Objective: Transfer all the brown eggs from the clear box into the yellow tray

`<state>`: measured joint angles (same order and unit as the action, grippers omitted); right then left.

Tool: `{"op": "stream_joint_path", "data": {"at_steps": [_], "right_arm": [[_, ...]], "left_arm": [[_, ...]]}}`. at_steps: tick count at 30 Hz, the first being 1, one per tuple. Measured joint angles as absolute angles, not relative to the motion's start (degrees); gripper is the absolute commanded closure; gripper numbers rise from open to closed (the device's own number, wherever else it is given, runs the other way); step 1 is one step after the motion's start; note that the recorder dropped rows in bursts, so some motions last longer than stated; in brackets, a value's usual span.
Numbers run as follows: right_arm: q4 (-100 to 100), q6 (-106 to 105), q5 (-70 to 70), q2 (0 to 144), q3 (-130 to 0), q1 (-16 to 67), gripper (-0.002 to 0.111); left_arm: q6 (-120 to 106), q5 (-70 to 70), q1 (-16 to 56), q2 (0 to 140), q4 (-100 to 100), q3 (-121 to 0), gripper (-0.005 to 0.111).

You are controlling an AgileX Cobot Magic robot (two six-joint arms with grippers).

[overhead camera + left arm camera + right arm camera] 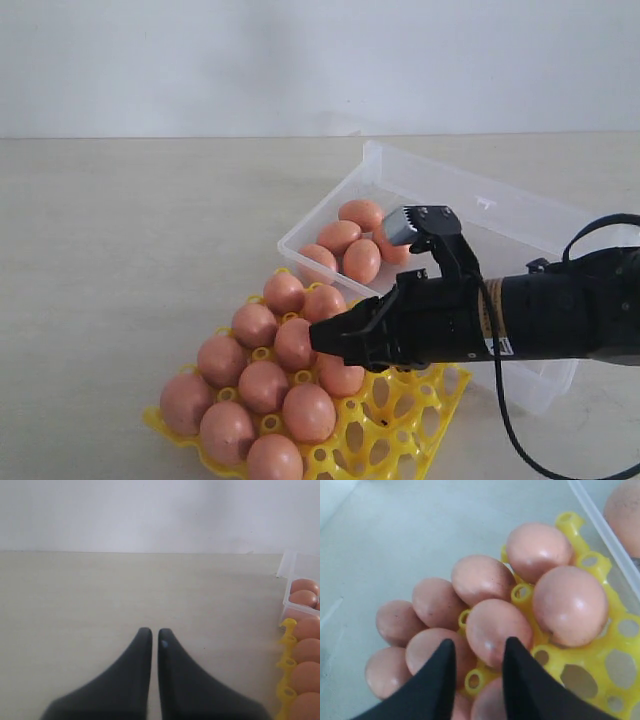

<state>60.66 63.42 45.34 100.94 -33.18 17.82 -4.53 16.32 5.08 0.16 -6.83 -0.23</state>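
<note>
The yellow tray (400, 415) lies at the front and holds several brown eggs (265, 385) in its left cups. Several more eggs (360, 260) lie in the near-left end of the clear box (480, 200) behind it. My right gripper (318, 338) reaches in from the right and hovers low over the tray's eggs. In the right wrist view this gripper (480, 642) is open, its fingertips standing either side of the near end of one seated egg (497, 630), with nothing held. My left gripper (154, 631) is shut and empty above bare table, left of the tray (287, 645).
The tray's right cups (425, 390) stand empty under the right arm. The box's clear back wall stands behind it. A black cable (510, 420) hangs from the right arm. Pale table (130, 250) stretches to the left.
</note>
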Motion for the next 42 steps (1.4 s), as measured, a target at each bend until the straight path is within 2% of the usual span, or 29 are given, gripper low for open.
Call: {"op": "stream_joint_path", "data": {"at_steps": [10, 17, 29, 37, 40, 42], "right_arm": [[55.5, 56.1, 47.3, 90.4, -33.2, 17.8, 0.108], [47.2, 44.4, 47.3, 81.3, -33.1, 17.8, 0.108], [21.4, 25.3, 47.5, 69.4, -33.1, 17.8, 0.108], [18.9, 7.8, 50.8, 62.0, -33.1, 17.8, 0.108], [18.8, 5.3, 47.3, 59.1, -34.3, 17.8, 0.108], [18.8, 4.7, 38.2, 57.4, -36.8, 17.8, 0.108]], "left_arm": [[-4.5, 16.3, 5.1, 0.2, -6.8, -0.2, 0.103], [-4.5, 16.3, 5.1, 0.2, -6.8, -0.2, 0.103], [-4.5, 16.3, 5.1, 0.2, -6.8, -0.2, 0.103], [-4.5, 16.3, 5.1, 0.2, -6.8, -0.2, 0.103], [-4.5, 16.3, 5.1, 0.2, -6.8, -0.2, 0.103], [-4.5, 16.3, 5.1, 0.2, -6.8, -0.2, 0.103]]}}
